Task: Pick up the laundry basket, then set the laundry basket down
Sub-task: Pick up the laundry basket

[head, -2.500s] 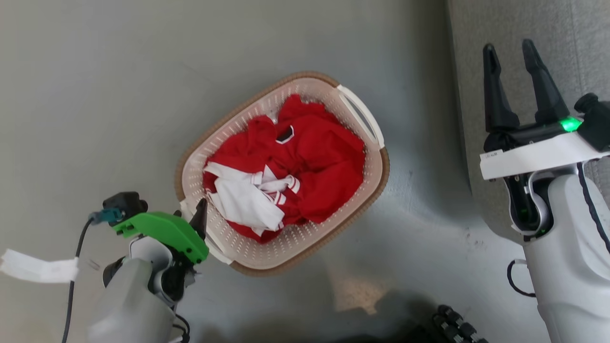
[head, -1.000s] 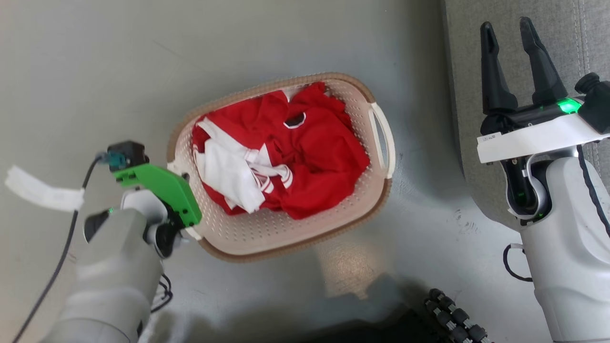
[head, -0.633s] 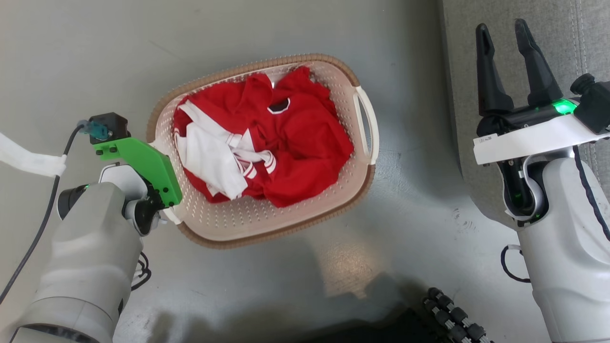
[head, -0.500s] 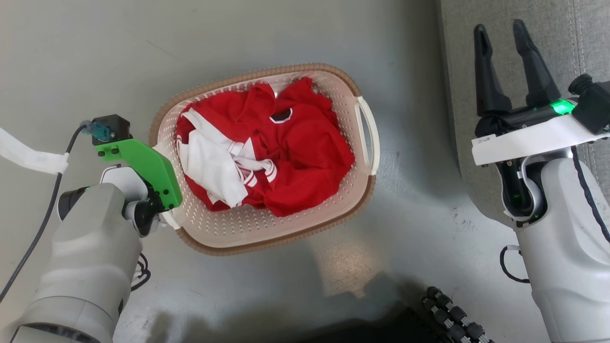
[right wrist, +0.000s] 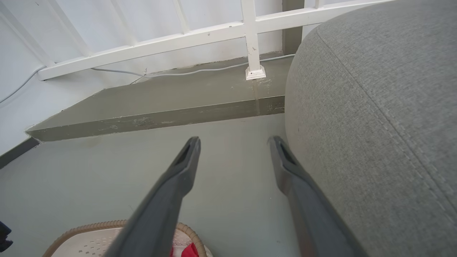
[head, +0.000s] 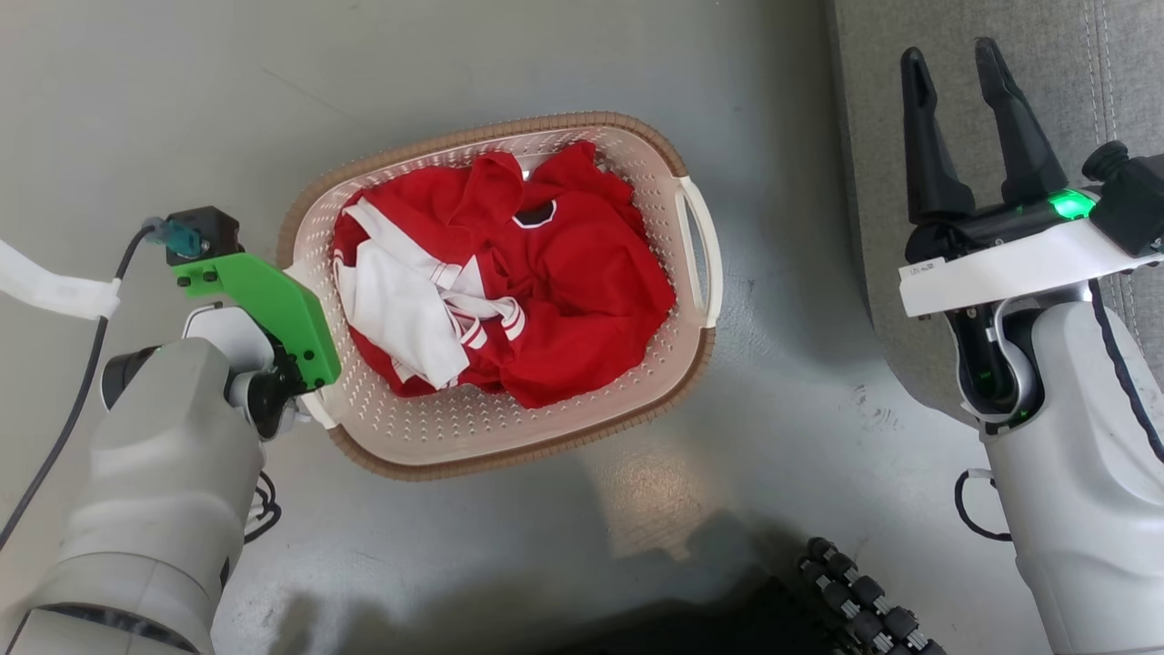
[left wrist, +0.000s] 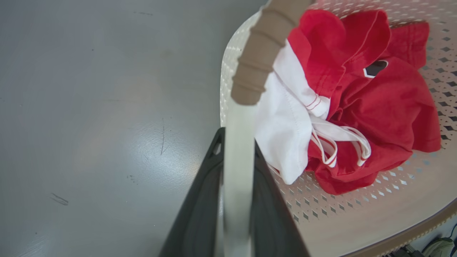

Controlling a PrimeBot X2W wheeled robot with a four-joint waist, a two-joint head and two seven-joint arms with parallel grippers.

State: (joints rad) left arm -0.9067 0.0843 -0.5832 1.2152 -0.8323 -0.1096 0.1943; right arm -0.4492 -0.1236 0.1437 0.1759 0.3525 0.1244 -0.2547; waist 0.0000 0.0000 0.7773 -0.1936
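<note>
Left gripper (left wrist: 237,142) clamps the laundry basket (head: 546,423) handle (left wrist: 239,160); right gripper (head: 950,55), right of it, gapes empty. Lopsided hold risks spilling clothes (head: 564,300)

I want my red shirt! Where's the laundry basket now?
In the head view, the laundry basket is mid-picture, between the left gripper clamping its handle and the grey sofa.

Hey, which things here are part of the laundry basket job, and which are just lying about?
Job: laundry basket with red and white clothes; left gripper, shut on its side handle.
Lying about: grey sofa; white railing; wall cable; right gripper, open and idle.
</note>
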